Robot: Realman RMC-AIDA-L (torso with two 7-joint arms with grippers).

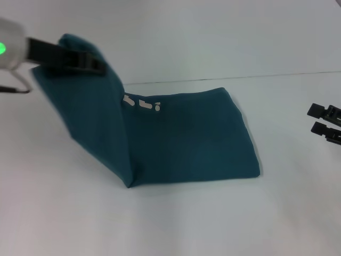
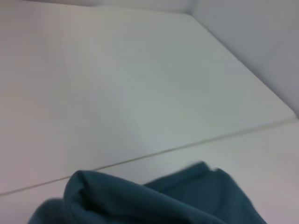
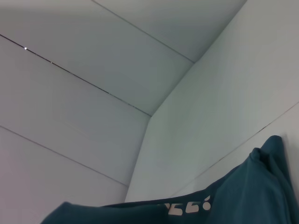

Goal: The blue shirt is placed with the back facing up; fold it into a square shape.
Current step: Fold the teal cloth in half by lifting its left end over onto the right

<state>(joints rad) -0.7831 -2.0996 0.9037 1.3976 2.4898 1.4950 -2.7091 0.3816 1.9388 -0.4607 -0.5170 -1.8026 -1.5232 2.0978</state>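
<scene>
My left gripper (image 1: 96, 65) pinches the limp blue shirt (image 1: 197, 138) by its edge (right gripper (image 1: 323, 119) parked, unclenched).

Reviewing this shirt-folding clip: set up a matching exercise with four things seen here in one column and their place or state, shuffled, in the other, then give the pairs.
Things:
1. left gripper
2. right gripper
3. blue shirt
4. pale lettering

Places or states:
A. partly raised off the table, the rest lying flat
B. apart from the cloth at the right edge of the head view, holding nothing
C. showing just beside the raised flap
D. shut on the lifted shirt edge at upper left

Pairs: 1-D, 2-B, 3-A, 4-C
</scene>
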